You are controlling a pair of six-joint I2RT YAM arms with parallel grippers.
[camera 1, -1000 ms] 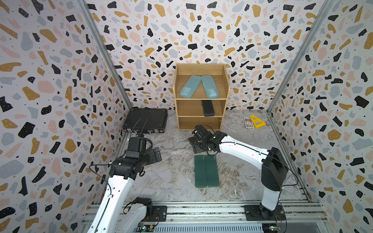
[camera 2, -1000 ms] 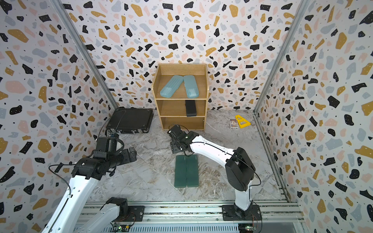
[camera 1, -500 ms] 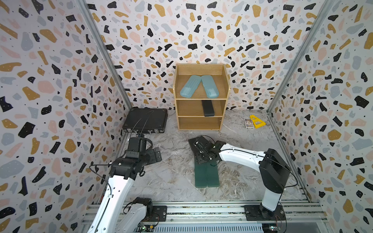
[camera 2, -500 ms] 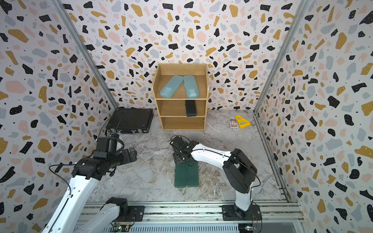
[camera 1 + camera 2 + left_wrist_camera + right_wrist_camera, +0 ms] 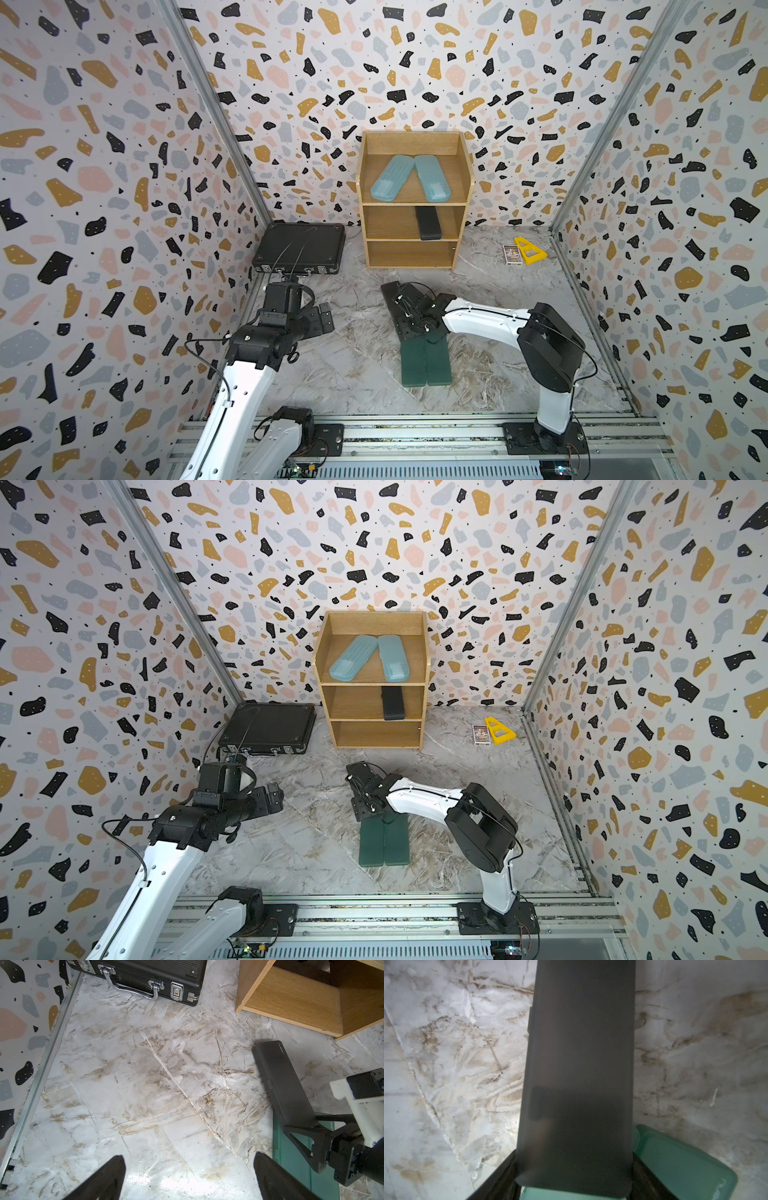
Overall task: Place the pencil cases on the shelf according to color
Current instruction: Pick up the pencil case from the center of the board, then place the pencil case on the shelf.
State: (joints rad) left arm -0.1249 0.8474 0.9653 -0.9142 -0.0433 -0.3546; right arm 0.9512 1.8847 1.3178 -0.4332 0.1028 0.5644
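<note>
The light-wood shelf [image 5: 464,166] [image 5: 423,704] stands at the back wall. Two light blue pencil cases [image 5: 392,178] [image 5: 432,178] lie on its top tier and a black pencil case [image 5: 428,223] lies in the middle tier. My right gripper [image 5: 419,324] [image 5: 575,1167] is shut across the width of a second black pencil case [image 5: 395,299] [image 5: 579,1064] [image 5: 284,1084], low over the floor. Its near end overlaps two dark green pencil cases [image 5: 426,365] [image 5: 384,845] [image 5: 679,1163] lying side by side. My left gripper [image 5: 326,318] [image 5: 189,1159] hangs open and holds nothing, left of them.
A large black briefcase [image 5: 299,249] [image 5: 145,972] lies at the back left beside the shelf. A yellow triangular piece [image 5: 528,251] and a small card box [image 5: 512,254] sit at the back right. Patterned walls close in three sides.
My right gripper has drawn back from the shelf toward the front with the black case, ending over the far end of the green cases. The left arm has not moved.
</note>
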